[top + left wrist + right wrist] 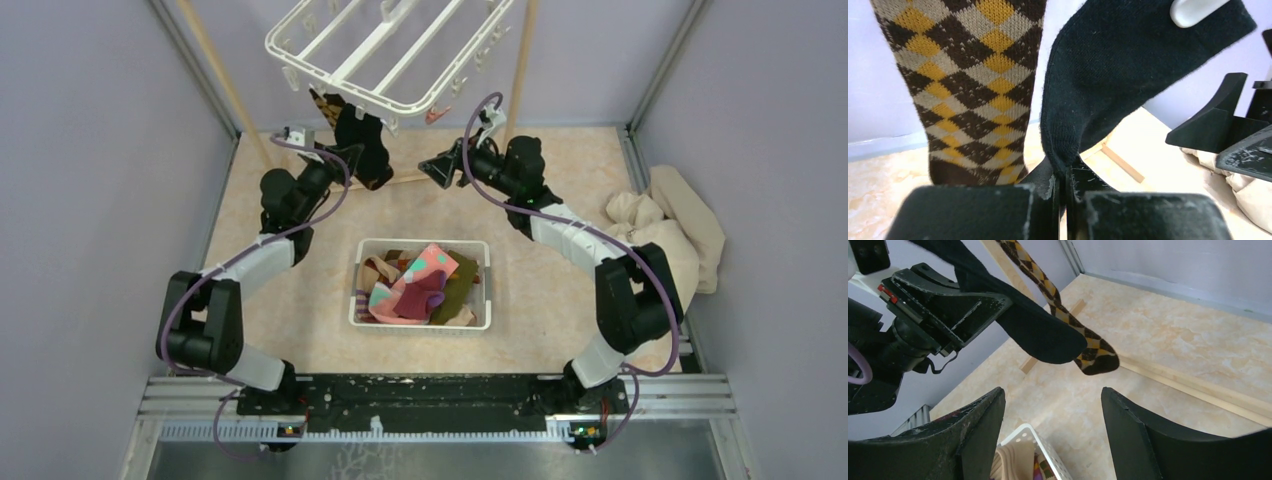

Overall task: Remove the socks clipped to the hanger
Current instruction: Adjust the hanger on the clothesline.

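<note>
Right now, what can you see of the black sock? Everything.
The black sock is plain, soft knit, no pattern. It hangs below the white hanger, a white clip at its upper end, and bends down to the left gripper, whose shut fingers pinch a fold of its lower edge. The brown argyle sock hangs beside it; the right gripper is open and clear of it.

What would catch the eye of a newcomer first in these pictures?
The left gripper, at the back left of the table, is shut on the lower edge of a black sock hanging from the white hanger overhead, beside a brown argyle sock. The right gripper hovers open nearby, and a white basket at the table's centre holds colourful socks.
</note>
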